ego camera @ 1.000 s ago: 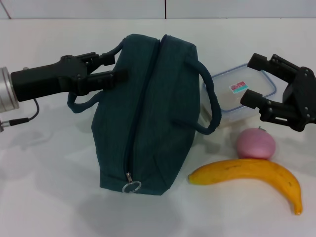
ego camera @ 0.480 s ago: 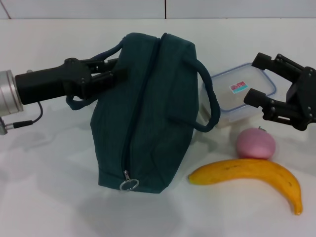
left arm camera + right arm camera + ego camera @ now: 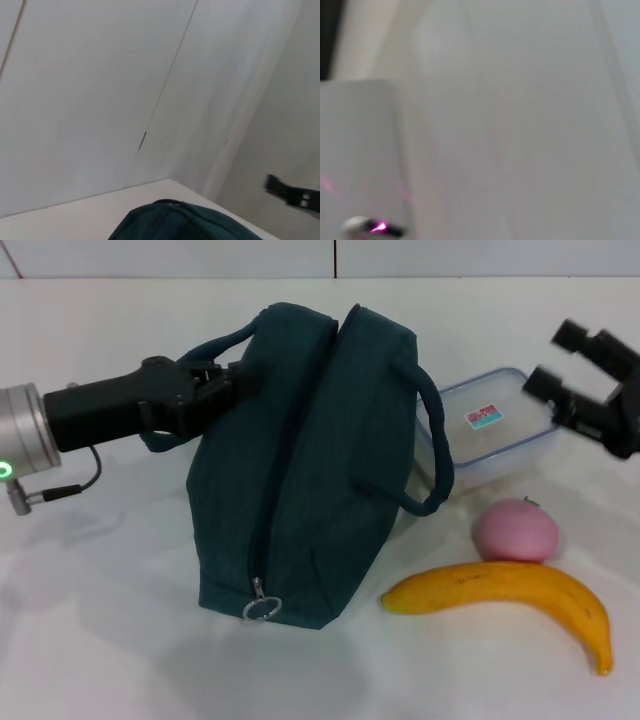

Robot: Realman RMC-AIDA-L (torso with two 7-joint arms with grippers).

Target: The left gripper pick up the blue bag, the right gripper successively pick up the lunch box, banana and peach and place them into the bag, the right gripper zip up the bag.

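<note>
Left gripper (image 3: 222, 388) reaches in from the table's left edge, clenched on the blue bag (image 3: 300, 470) by its left handle (image 3: 190, 355). Bag sits mid-table, zip open, ring pull (image 3: 261, 609) at the near end. Right gripper (image 3: 565, 365) up by the right edge, fingers spread and holding nothing, just beside the far right corner of the lunch box (image 3: 487, 430). Lunch box lies right of the bag, touching its right handle. Peach (image 3: 515, 530) sits nearer the front edge, banana (image 3: 510, 598) just in front of it.
</note>
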